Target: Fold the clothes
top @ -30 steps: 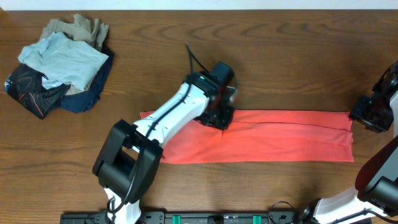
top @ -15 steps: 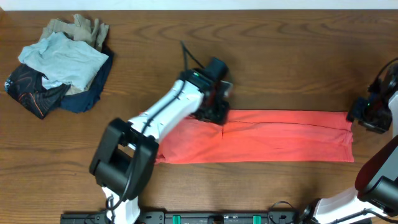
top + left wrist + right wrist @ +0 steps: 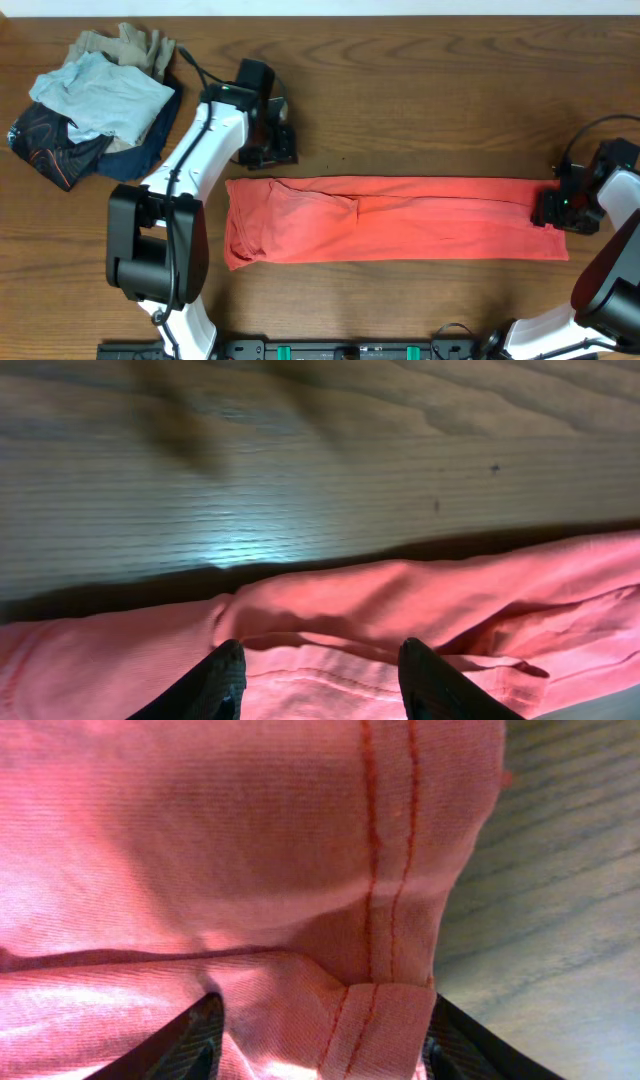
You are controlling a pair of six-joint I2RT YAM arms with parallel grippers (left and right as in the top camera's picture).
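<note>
Left gripper is seen over bare table, just past the far edge of the T-shirt near its left end; the jaws are held apart with nothing gripped; in the wrist view its fingers are spread above rumpled coral cloth, wood grain showing beyond the fingertips; contact with the cloth cannot be told. Right gripper is set at the shirt's right end, at the middle of the edge; its fingers are spread wide, and a folded, double-stitched hem corner of the T-shirt is seen between them, not pinched; bare wood lies to the gripper's right. The T-shirt is laid as a long, narrow folded strip running from below the left gripper across to the right gripper, bunched at its left end. A heap of garments sits to the left of the left gripper, apart from it and from the shirt.
</note>
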